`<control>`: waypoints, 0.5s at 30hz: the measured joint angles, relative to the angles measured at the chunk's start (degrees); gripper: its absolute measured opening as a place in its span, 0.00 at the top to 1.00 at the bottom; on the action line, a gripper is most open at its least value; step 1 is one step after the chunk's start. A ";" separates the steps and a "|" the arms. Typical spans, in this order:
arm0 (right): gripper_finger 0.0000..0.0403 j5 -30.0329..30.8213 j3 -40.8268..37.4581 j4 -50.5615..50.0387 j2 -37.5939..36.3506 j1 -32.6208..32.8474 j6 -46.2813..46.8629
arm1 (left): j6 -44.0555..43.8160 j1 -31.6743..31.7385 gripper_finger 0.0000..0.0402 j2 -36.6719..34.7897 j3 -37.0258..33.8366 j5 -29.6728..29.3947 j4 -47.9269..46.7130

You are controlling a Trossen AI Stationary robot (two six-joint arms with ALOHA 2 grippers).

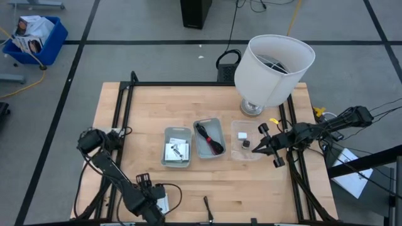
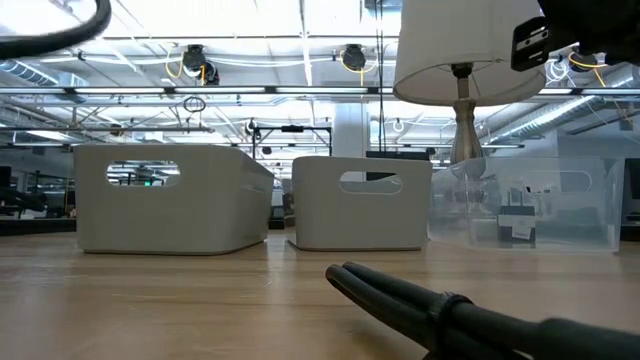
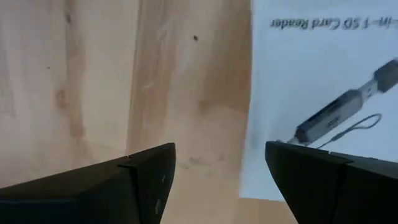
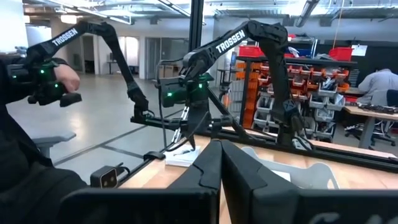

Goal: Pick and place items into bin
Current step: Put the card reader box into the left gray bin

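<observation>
My left gripper [image 1: 154,210] [image 3: 221,177] is open at the table's near edge, pointing down over a white printed card [image 3: 323,81] [image 1: 162,203] that lies flat on the wood. One finger is over bare wood, the other over the card. My right gripper [image 1: 259,147] [image 4: 221,171] is shut and held level above the clear bin [image 1: 247,150] [image 2: 530,205], which holds a tiny white block [image 1: 242,134] and a tiny black cube [image 1: 246,144]. White cards [image 1: 176,150] lie in the left grey bin [image 1: 166,145]. The black-and-red cable bundle [image 1: 209,138] lies in the middle grey bin [image 1: 219,129]. A thin dark tied cable lies on the table.
The large white lamp [image 1: 274,68] [image 2: 462,55] stands at the table's far right, just behind the clear bin. Black frame rails [image 1: 125,107] run along the table's sides. Bare wood lies between the bins and the near edge. A person [image 4: 31,93] and other arms show beyond the table.
</observation>
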 joint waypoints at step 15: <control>0.99 0.00 0.00 -0.11 0.10 -0.01 -0.15 | 3.48 3.79 0.37 -3.54 -8.60 4.54 15.03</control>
